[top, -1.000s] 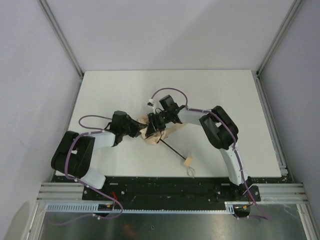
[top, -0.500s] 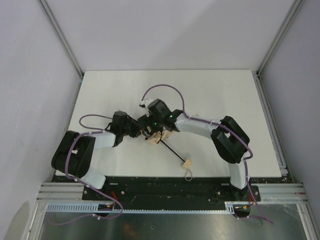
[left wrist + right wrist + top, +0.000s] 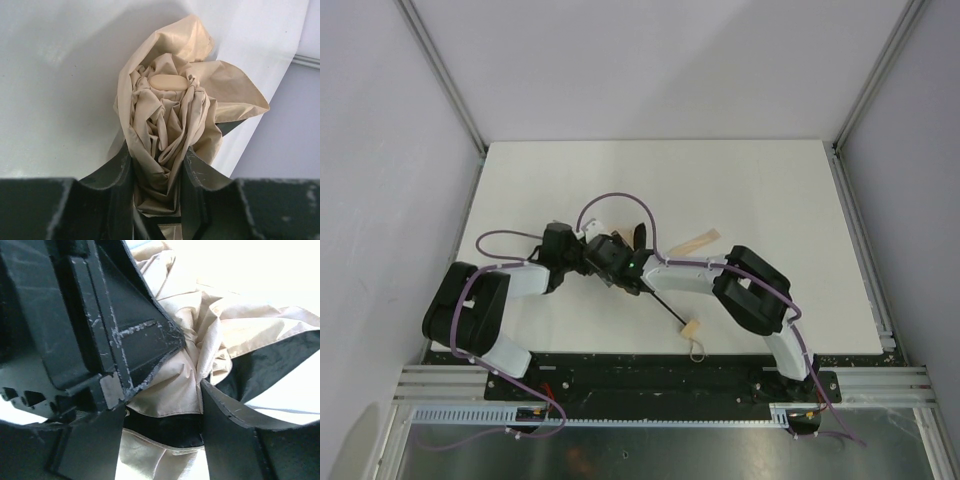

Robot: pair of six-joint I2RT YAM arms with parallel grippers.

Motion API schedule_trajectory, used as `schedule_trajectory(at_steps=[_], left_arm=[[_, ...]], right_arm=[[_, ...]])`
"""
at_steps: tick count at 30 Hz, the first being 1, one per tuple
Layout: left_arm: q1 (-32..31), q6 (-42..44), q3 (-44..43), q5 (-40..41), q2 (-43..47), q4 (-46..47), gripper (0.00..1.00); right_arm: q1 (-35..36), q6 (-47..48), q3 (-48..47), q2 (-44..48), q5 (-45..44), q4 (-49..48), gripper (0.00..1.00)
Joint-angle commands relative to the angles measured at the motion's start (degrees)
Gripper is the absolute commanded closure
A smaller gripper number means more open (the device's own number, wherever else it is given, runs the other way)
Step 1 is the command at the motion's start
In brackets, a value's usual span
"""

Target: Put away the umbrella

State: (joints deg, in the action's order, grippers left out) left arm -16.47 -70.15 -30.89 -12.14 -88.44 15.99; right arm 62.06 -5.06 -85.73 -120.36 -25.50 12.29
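The umbrella lies mid-table, its thin black shaft running to the pale knob handle with a loop strap. In the top view both grippers hide most of its tan canopy. My left gripper is shut on the bunched canopy, whose pale oval tip points away. My right gripper stands open, pressed in beside the left one. Canopy fabric lies between its fingers, and the left gripper's finger sits close at the upper left.
A tan strip of fabric lies on the white table just right of the grippers. Grey walls and metal rails enclose the table on three sides. The right arm's elbow hangs low over the front right.
My right arm has turned its wrist beside the left gripper, its jaws opening wide, then narrowing a little. The canopy is more bunched. The left grip holds.
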Motion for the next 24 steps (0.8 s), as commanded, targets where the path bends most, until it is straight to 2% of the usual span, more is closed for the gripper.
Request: schedule_trajectory(at_steps=[1, 6, 9, 10, 15, 20, 24], left_arm=[[-1.27, 1.87, 2.6, 0.03, -0.53, -11.86, 0.91], [-1.16, 1.18, 2.54, -1.61, 1.68, -11.86, 0.88], [-0.68, 1.94, 1.98, -2.43, 4.5, -11.97, 0.77], [-0.37, 2.51, 1.85, -2.4, 5.73, -12.04, 0.72], [3.49, 7.19, 1.51, -4.47, 14.03, -12.39, 0.39], [10.12, 14.04, 1.65, -7.58, 24.71, -14.69, 0.26], [12.6, 14.98, 1.6, -8.89, 29.67, -18.99, 0.14]], right_arm=[[-1.01, 1.27, 1.68, -6.03, -4.96, -2.78, 0.47], [-2.73, 0.91, 2.43, -9.36, -2.46, -1.76, 0.71], [-4.27, -0.36, 3.72, -9.82, 2.46, -1.83, 0.92], [-4.87, -0.73, 4.34, -9.55, 4.48, -2.14, 0.96], [-7.62, -0.58, 8.99, -4.6, 16.42, -6.04, 1.0], [-11.94, -2.62, 11.89, 2.45, 30.27, -9.34, 1.0], [-13.27, -2.41, 12.23, 5.01, 35.22, -10.42, 1.0]])
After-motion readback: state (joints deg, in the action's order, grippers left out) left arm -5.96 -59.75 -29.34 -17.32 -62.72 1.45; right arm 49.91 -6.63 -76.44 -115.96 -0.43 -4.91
